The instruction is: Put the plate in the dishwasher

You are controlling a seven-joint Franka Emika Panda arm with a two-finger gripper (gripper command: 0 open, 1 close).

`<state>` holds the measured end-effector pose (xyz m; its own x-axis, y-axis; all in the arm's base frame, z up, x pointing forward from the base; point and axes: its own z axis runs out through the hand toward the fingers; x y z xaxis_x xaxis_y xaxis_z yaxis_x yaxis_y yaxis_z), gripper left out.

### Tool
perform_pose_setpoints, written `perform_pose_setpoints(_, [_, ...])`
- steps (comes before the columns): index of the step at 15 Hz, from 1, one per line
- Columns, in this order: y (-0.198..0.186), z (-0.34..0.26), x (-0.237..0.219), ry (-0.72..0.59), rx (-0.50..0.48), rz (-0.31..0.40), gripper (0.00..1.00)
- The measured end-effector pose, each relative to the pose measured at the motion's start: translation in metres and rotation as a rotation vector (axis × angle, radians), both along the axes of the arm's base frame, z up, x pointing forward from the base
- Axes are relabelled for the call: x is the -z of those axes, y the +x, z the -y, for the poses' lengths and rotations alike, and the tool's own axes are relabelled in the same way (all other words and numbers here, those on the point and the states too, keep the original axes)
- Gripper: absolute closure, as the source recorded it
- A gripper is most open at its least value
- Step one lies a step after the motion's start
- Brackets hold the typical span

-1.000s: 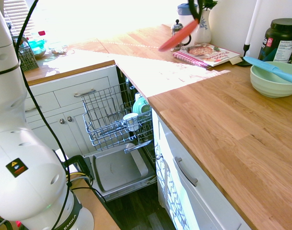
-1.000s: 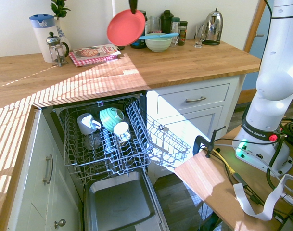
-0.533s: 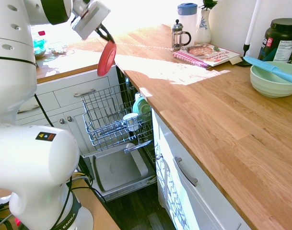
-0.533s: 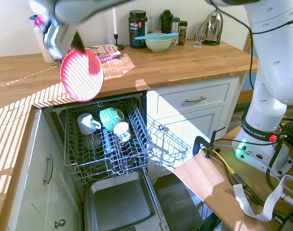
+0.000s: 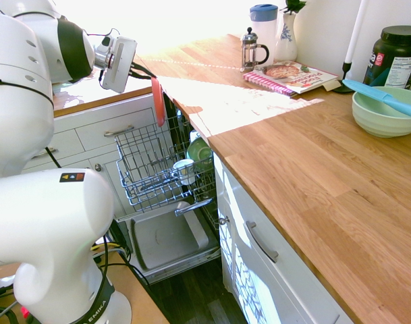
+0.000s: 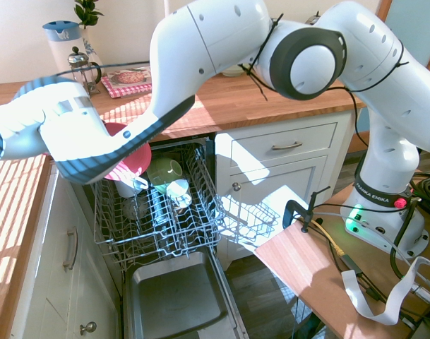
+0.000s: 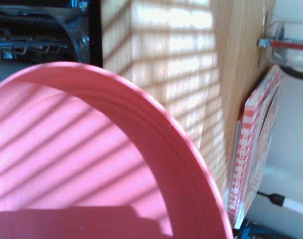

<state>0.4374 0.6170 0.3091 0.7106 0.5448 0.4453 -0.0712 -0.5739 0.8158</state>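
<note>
The coral-red plate (image 5: 158,101) hangs on edge above the back of the dishwasher's pulled-out wire rack (image 5: 151,165). My gripper (image 5: 151,76) is shut on the plate's top rim, reaching in from the left. In the second exterior view my own arm hides the gripper, and only part of the plate (image 6: 132,161) shows, just above the rack (image 6: 154,219). The plate (image 7: 91,169) fills most of the wrist view. The dishwasher's grey door (image 5: 166,237) lies dropped open below the rack.
In the rack stand a white mug (image 6: 178,191) and a green cup (image 6: 165,169). The rack's shadow falls on the white cabinet to one side. On the wooden counter are a pale green bowl (image 5: 386,111), a magazine (image 5: 289,74) and a French press (image 5: 254,48).
The arm has swung the plate from over the back of the counter across to the dishwasher, turning it on edge and lowering it close above the rack.
</note>
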Motion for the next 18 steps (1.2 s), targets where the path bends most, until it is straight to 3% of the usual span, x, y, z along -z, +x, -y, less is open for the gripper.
perform_pose_setpoints(5, [-0.008,-0.022,0.071,-0.121,-0.072,-0.084,1.00])
perform_pose_setpoints(10, [-0.002,-0.017,0.123,-0.111,-0.046,-0.264,1.00])
perform_pose_setpoints(14, [-0.003,-0.017,0.138,-0.087,-0.055,-0.403,1.00])
perform_pose_setpoints(15, [-0.004,-0.016,0.146,-0.082,-0.059,-0.441,0.00])
perform_pose_setpoints(18, [0.001,-0.012,0.161,-0.069,-0.073,-0.538,0.00])
